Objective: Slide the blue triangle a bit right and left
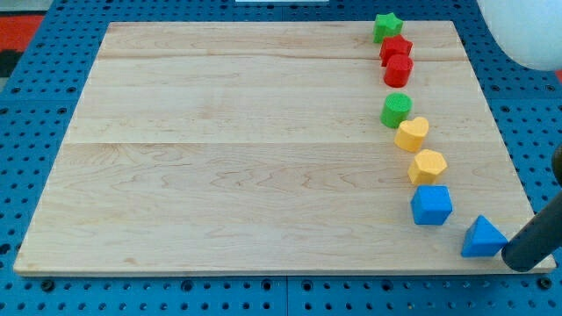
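The blue triangle [483, 238] lies near the wooden board's bottom right corner. My tip [516, 262] is at the end of the dark rod that comes in from the view's right edge; it sits just right of and slightly below the blue triangle, touching or nearly touching its right corner. A blue cube [431, 204] lies just to the upper left of the triangle.
A column of blocks runs up the board's right side: yellow hexagon [428, 166], yellow heart [411, 133], green cylinder [396, 110], two red blocks [397, 69] [395, 47], green star [386, 26]. The board's [219, 158] bottom edge lies just below the triangle.
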